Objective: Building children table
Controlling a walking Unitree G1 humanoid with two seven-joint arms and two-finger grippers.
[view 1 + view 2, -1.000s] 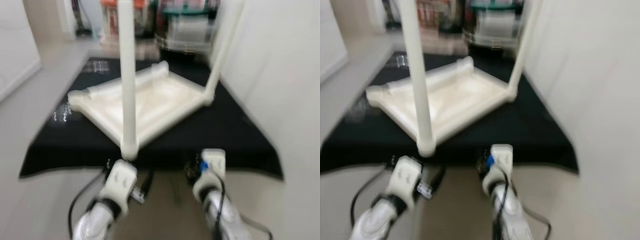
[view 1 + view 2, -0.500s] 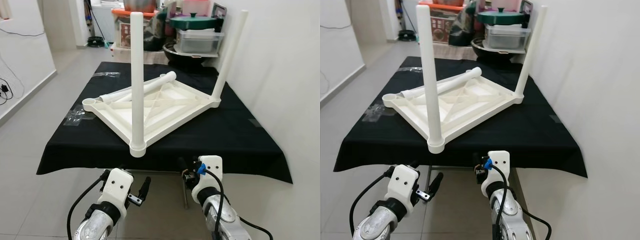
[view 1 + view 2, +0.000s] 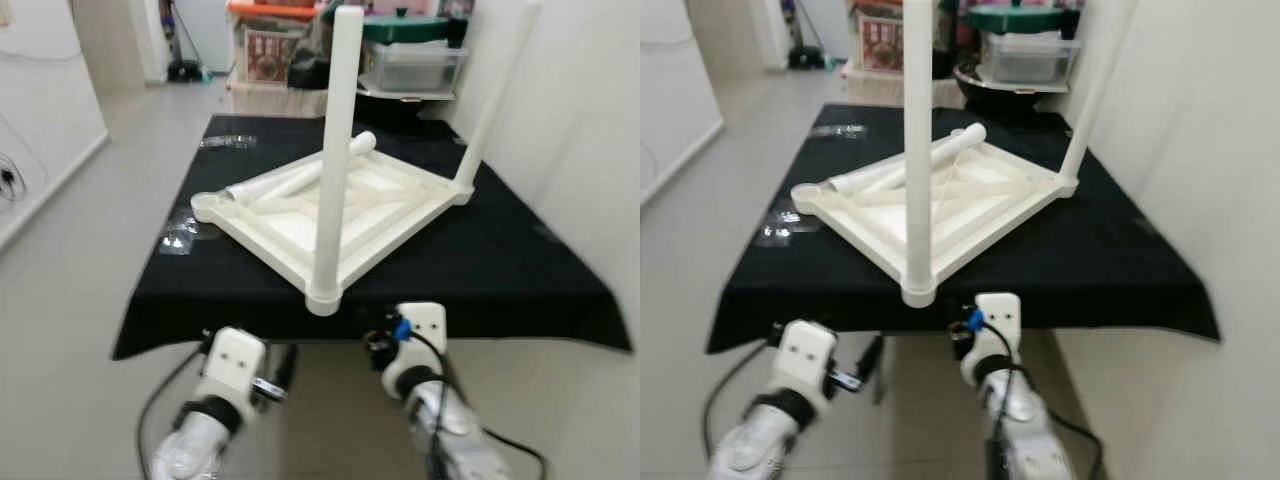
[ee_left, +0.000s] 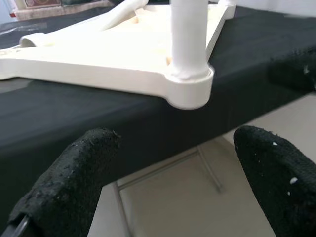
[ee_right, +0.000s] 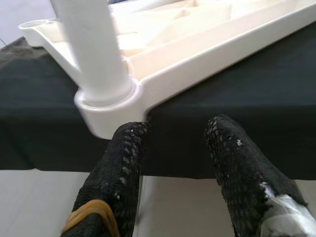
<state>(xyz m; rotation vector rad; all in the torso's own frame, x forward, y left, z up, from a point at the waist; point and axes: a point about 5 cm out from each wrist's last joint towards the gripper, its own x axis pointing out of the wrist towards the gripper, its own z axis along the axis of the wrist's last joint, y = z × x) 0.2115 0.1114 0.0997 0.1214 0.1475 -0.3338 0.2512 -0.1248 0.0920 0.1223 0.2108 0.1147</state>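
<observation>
A black-draped work table (image 3: 520, 270) took up the middle of both eye views. It carried the white children's table top (image 3: 340, 210) upside down, presumably so the leg sockets faced up for assembly. Two legs were already standing: the near leg (image 3: 335, 150) rose from the corner closest to the robot at centre frame, and the far leg (image 3: 495, 105) rose from the corner at upper right, next to the wall. A loose leg (image 3: 300, 178) lay slanted across the upturned frame, likely parked there within reach. The empty corner socket (image 3: 205, 205) at the left of the frame looked to be the next place for it; that is my reading, not something shown.

Both arms hung low at the bottom of the eye views, short of the cloth edge, holding nothing. The left gripper (image 4: 173, 182) had its fingers spread wide. The right gripper (image 5: 173, 168) had its fingers parted by a smaller gap, also empty.

The eye views gave the whole layout, including storage bins and a lidded pot (image 3: 1025, 20) at the top of the frame. The wrist views instead showed the near leg's base up close, seated in its round corner collar (image 4: 190, 86) right at the cloth's edge, and the metal support frame (image 4: 163, 173) under the work table.
</observation>
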